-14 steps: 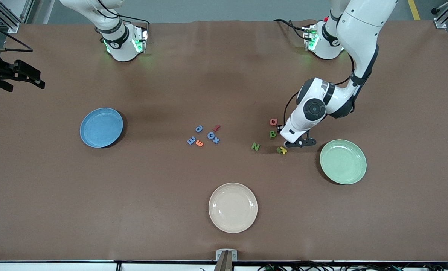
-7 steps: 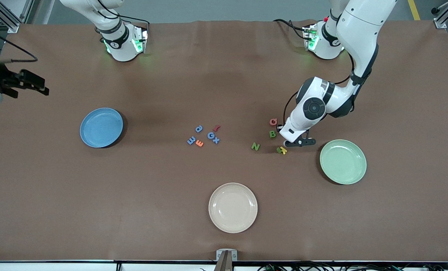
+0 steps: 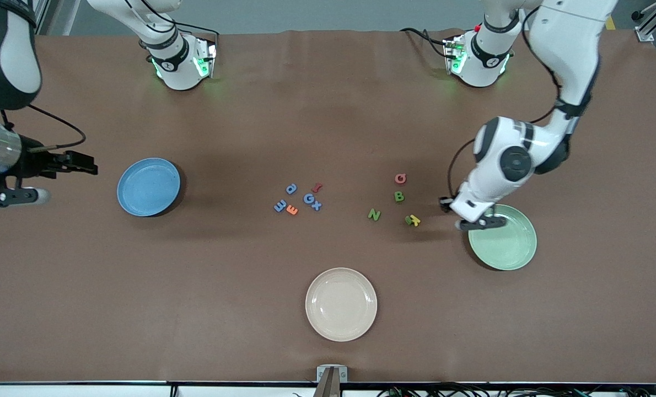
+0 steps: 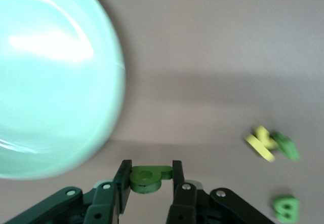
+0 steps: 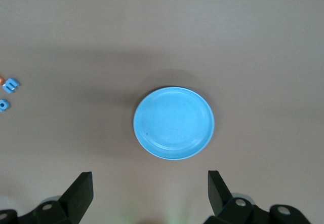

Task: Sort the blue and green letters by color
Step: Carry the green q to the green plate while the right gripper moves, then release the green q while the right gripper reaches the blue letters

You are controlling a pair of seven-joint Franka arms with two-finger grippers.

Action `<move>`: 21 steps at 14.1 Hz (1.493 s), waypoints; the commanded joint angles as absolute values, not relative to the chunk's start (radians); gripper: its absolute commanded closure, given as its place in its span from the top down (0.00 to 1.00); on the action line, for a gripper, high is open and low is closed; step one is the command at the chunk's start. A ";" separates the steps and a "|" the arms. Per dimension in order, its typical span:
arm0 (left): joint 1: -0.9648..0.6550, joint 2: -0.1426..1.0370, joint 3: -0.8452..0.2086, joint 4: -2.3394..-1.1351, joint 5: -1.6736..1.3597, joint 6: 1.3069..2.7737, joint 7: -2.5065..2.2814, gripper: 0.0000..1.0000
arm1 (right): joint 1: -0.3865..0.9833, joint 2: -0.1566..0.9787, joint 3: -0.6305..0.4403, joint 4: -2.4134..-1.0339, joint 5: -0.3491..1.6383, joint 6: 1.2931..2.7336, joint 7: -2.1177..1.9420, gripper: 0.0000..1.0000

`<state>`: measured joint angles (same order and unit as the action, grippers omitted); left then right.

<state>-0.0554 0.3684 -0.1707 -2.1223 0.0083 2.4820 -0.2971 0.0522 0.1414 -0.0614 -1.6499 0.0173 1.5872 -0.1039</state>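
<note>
My right gripper (image 3: 14, 182) hangs with its fingers spread wide and nothing between them, above bare brown table just beside the round blue plate (image 3: 148, 186), toward the right arm's end. Further from that plate, mid-table, I read the small blue letters d (image 3: 290, 188), E (image 3: 279, 206), G (image 3: 308, 198) and X (image 3: 316, 205), bunched with an orange letter (image 3: 292, 209) and a red one (image 3: 317, 187). Then the green N (image 3: 374, 214) and B (image 3: 398, 196), a pink letter (image 3: 400, 178), and a green piece (image 3: 409, 220) touching a yellow letter (image 3: 415, 220). My left gripper (image 3: 479, 223) is over the rim of the round green plate (image 3: 507, 242); only its wrist view shows it clamped on a green letter (image 4: 148, 178).
</note>
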 commanded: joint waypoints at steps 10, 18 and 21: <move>0.095 0.489 -0.167 -1.939 0.129 2.476 -0.195 1.00 | 0.433 0.302 -0.061 -1.835 0.100 2.132 0.785 1.00; -0.104 0.466 -0.204 -1.931 0.123 2.442 -0.601 0.98 | 0.561 0.436 -0.063 -1.911 0.081 2.367 1.127 0.75; -0.207 0.495 -0.204 -1.916 0.126 2.442 -0.806 0.86 | 0.601 0.477 -0.063 -1.930 0.081 2.414 1.205 0.68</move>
